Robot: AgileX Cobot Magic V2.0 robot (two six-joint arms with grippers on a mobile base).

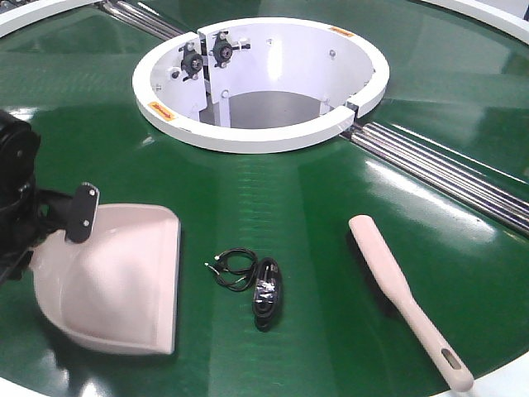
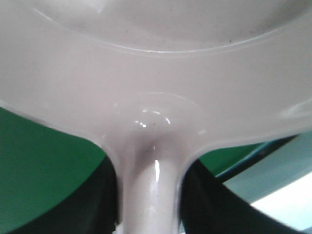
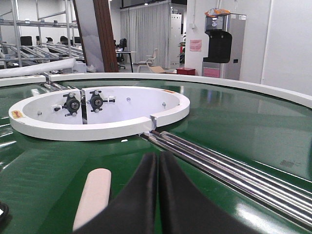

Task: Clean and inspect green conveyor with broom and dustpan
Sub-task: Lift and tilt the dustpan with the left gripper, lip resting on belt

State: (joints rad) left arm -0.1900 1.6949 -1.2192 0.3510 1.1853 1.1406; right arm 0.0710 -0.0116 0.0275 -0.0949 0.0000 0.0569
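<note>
The broom (image 1: 402,291) lies flat on the green conveyor (image 1: 273,186), right side, long axis running from head toward the white ring (image 1: 264,132) to slotted handle at the near edge, just left of the right claw (image 3: 158,190), which is pressed together and empty; the left claw (image 1: 58,217) pinches the dustpan (image 1: 116,281) by its handle.

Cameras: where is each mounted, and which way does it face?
Front: high on the robot, facing forward and down onto the green conveyor, dustpan and broom; left arm at the left edge.
Left wrist: tight behind the dustpan, looking along its handle; left jaws flank the handle.
Right wrist: low over the conveyor, facing the white ring and metal rods; right jaws shut at bottom.
Shared: front and right wrist both show ring, rods, broom.
</note>
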